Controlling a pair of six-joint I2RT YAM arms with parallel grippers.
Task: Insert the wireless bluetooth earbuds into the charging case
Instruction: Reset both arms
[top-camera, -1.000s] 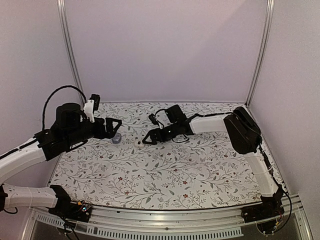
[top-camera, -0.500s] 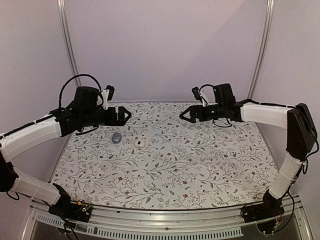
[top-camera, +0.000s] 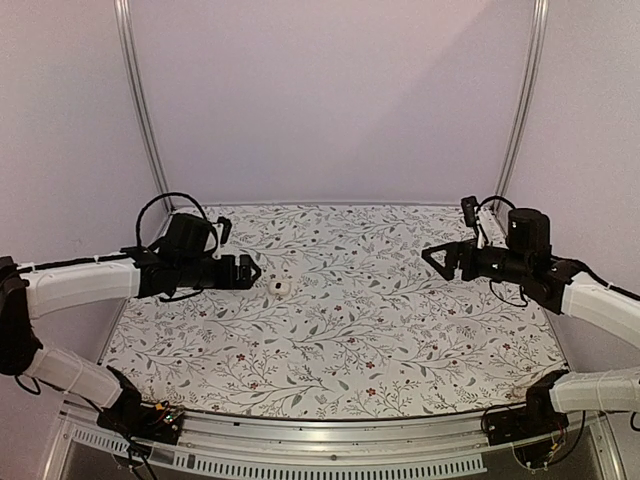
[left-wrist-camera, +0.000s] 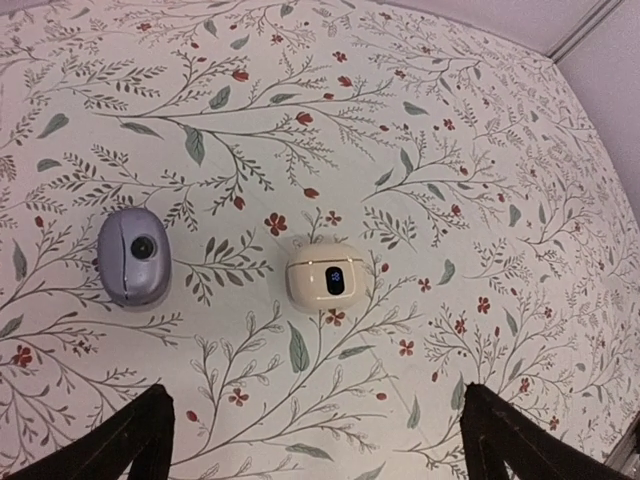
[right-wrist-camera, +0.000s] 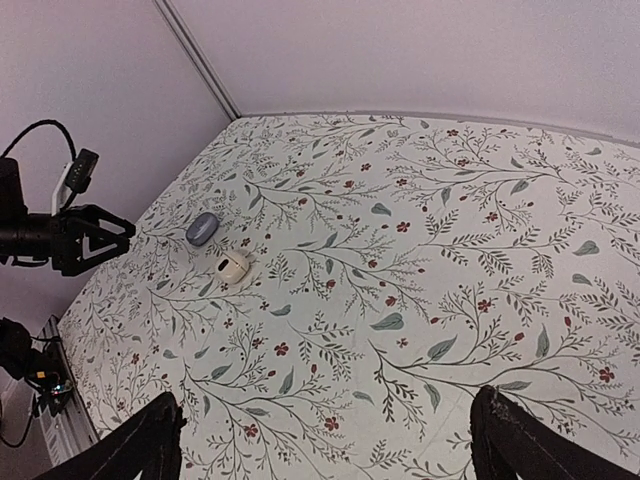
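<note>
Left wrist shows glossy cream charging case (left-wrist-camera: 328, 279), display lit, beside rounded lavender pod (left-wrist-camera: 133, 257) hidden in top view; left gripper (left-wrist-camera: 315, 400) and right gripper (right-wrist-camera: 325, 410) wide open, empty.

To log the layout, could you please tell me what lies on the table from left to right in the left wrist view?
purple-grey pod → cream case with a small lit display on top
</note>
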